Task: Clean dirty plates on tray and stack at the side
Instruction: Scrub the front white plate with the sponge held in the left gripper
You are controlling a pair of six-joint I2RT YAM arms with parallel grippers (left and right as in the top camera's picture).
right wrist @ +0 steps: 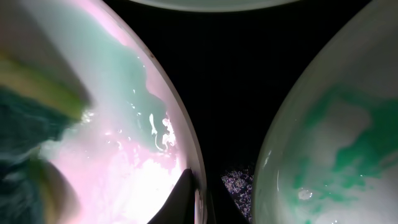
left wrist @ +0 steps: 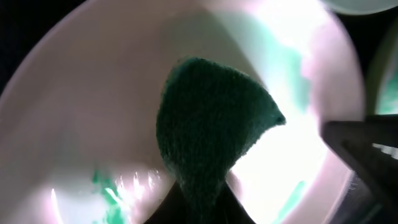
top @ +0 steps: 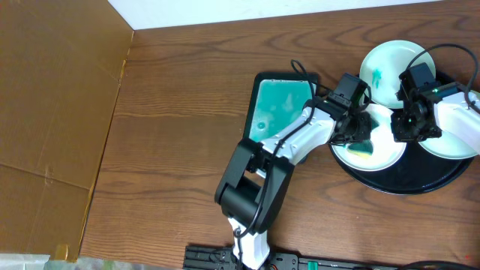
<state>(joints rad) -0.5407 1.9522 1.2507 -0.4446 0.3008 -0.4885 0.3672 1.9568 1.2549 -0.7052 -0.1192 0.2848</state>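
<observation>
Currently, a dark green scouring sponge [left wrist: 211,124] is being pinched between the narrowly closed fingers of the left gripper [top: 362,137] and pressed onto the near-left small round white plate [top: 384,156]. That plate's right rim is being clamped by the right gripper [right wrist: 199,202], its fingers nearly together. The far white plate [top: 386,64] and right white plate [top: 461,139] are being crowded close on the large round black glossy tray [top: 405,185], with only thin black gaps between rims. Open wooden table [top: 180,112] is lying left, beyond a teal rectangular tray [top: 281,105].
</observation>
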